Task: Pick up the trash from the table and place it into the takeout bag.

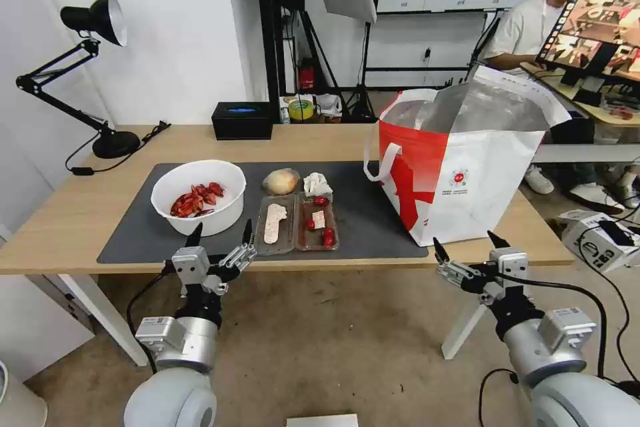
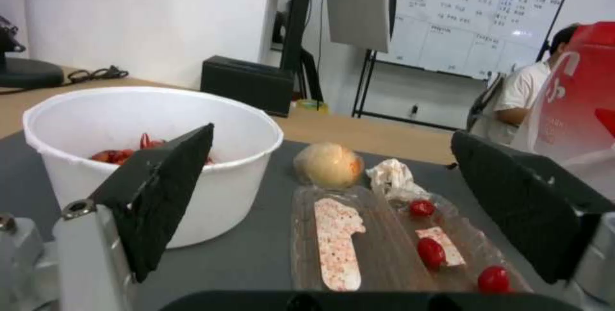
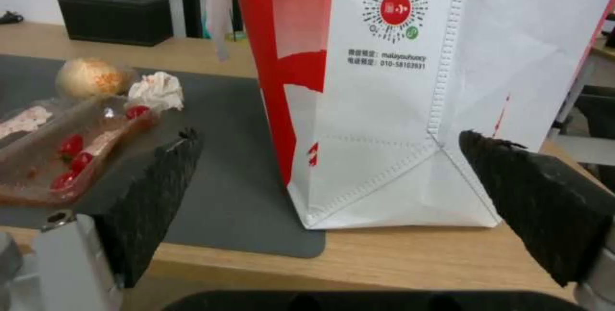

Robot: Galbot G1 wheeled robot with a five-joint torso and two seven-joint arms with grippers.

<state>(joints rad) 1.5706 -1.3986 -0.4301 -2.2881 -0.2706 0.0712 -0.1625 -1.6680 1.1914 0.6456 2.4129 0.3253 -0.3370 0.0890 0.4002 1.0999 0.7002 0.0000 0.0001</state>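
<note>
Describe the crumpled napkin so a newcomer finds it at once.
On the dark grey mat, between the white bowl and the takeout bag, lies a clear two-compartment tray. The napkin sits at its far right corner, white and wrinkled, beside the smooth tan bun.

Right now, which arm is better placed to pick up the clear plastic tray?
Probably the left. The left end effector hangs open at the table's near edge, just in front of the clear tray. The right end effector, also open, faces the takeout bag, farther from the tray.
</note>
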